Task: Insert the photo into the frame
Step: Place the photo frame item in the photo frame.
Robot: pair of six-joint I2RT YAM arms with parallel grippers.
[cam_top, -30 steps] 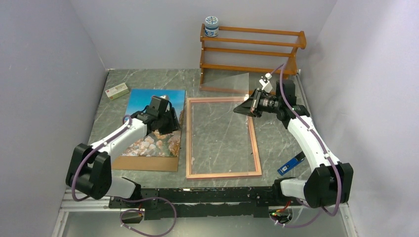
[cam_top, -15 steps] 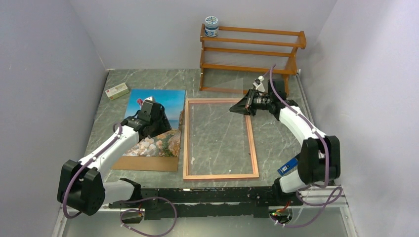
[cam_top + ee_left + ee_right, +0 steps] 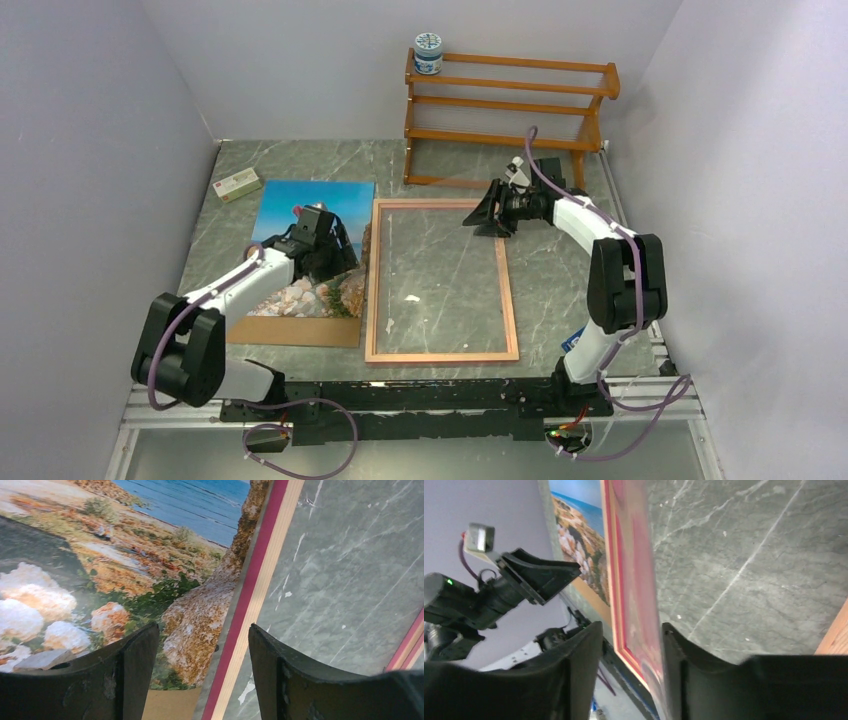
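Note:
The frame [image 3: 372, 285] lies flat on the table with its pale wood back up; its pink side shows in the left wrist view [image 3: 248, 596]. To its left the photo [image 3: 315, 200] of a rocky seashore lies face up on a brown panel [image 3: 290, 332]. My left gripper [image 3: 335, 255] hovers open over the photo's right edge [image 3: 200, 610], straddling the gap to the frame's left rail, holding nothing. At the frame's far right corner my right gripper [image 3: 478, 216] stands open, with the blurred edge of a clear sheet between its fingers, close to the right one.
An orange-brown wooden rack [image 3: 510, 100] stands at the back right with a small jar [image 3: 428, 53] on its top. A small box [image 3: 238, 184] lies at the back left. A blue object [image 3: 588, 335] lies near the right arm's base. Grey walls close three sides.
My right gripper has opened at the frame's far corner. The frame has slid slightly left. My left gripper has opened wider over the photo.

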